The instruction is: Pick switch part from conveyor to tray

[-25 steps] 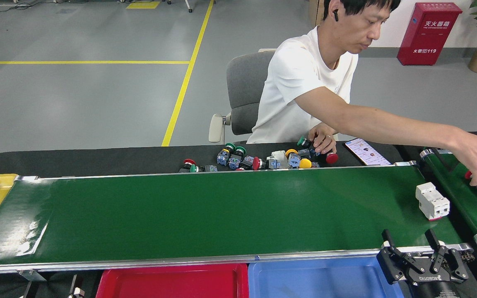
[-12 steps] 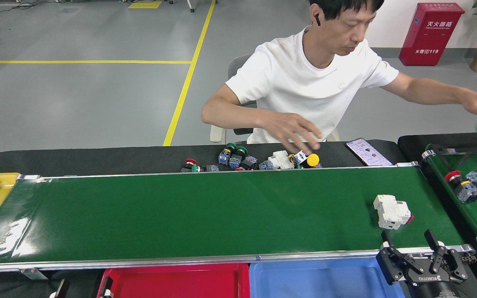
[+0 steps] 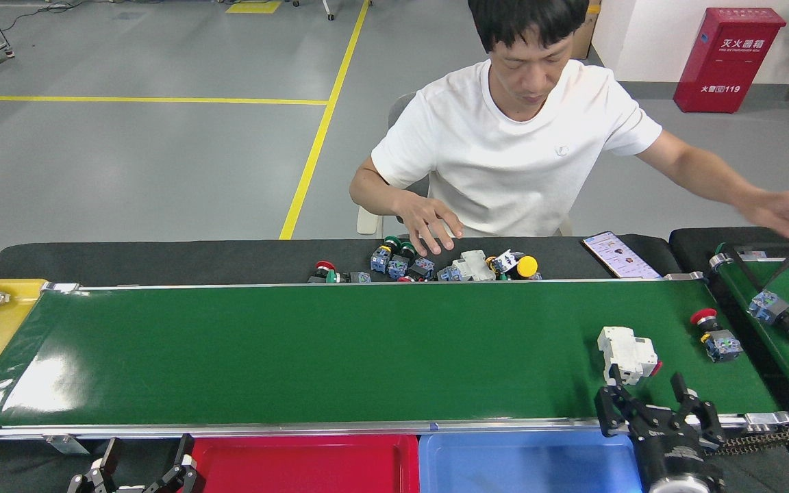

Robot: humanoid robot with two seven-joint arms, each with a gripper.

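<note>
My right tool (image 3: pixel 651 396) open at conveyor (image 3: pixel 298 342) near edge, just near of white switch part (image 3: pixel 627 352); left tool (image 3: pixel 141 465) open.

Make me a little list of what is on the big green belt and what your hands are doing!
belt: long green conveyor
on belt: white switch block, red button switch
right gripper: open, near the white block
left gripper: open, low beside the red tray
other tray: blue tray
</note>
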